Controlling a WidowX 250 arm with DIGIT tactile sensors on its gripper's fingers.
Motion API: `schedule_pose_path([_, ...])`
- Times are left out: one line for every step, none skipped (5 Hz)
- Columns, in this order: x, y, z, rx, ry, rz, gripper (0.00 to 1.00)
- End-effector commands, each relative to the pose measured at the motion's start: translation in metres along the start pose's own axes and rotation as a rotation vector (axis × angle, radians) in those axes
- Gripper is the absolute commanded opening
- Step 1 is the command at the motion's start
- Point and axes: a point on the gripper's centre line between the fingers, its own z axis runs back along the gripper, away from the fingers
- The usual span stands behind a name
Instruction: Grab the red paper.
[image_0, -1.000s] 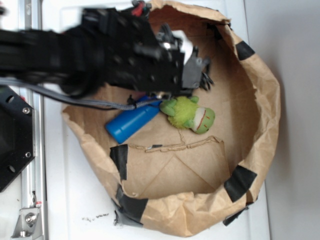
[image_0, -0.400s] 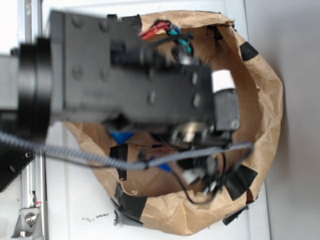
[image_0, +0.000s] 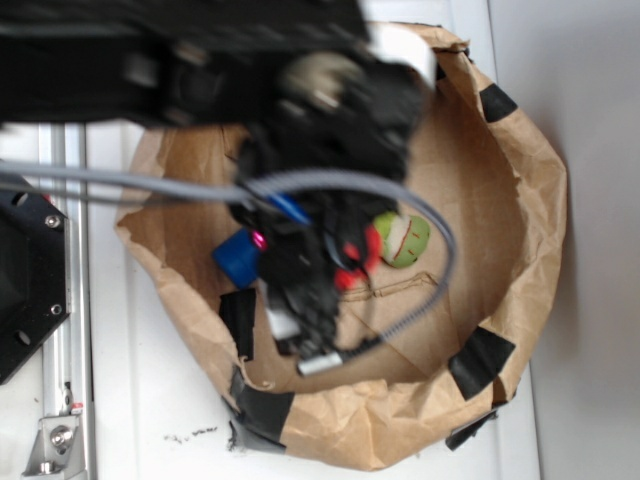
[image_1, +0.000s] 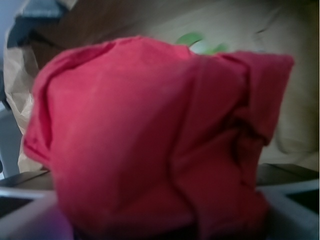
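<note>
The bright red wad of thin wrinkled paper (image_1: 150, 140) fills almost the whole wrist view, from the left edge to the right, and its lower part sits between two pale grey bars at the bottom corners of that frame. I judge these bars to be the two sides of the gripper, so the paper seems to be clasped between them; the exact contact is too blurred to confirm. In the exterior view only small red patches (image_0: 352, 262) show, just right of the middle of the frame, under the black robot arm (image_0: 200, 60), because the arm and its grey cable (image_0: 440, 255) cover most of it. The black gripper (image_0: 310, 290) points down into the brown paper bag with black tape (image_0: 530, 200), which is open at the top, so the things inside can be reached from above.

Just to the right of the red patches lies the green plush toy (image_0: 402, 240); whether it touches the paper I cannot tell. To the left, the blue plastic bottle (image_0: 238, 256) is partly hidden by the arm. The bag stands on the white surface (image_0: 150, 400). By my judgement the grasp is made or nearly made.
</note>
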Motion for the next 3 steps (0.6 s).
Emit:
schedule_pose_path([-0.0026, 0.0231, 0.0376, 0.166, -0.197, 0.126, 0.00])
schedule_pose_path([0.0021, 0.0211, 0.0366, 0.193, -0.229, 0.168, 0.00])
schedule_pose_path([0.0041, 0.0205, 0.0324, 0.242, -0.248, 0.206, 0.00])
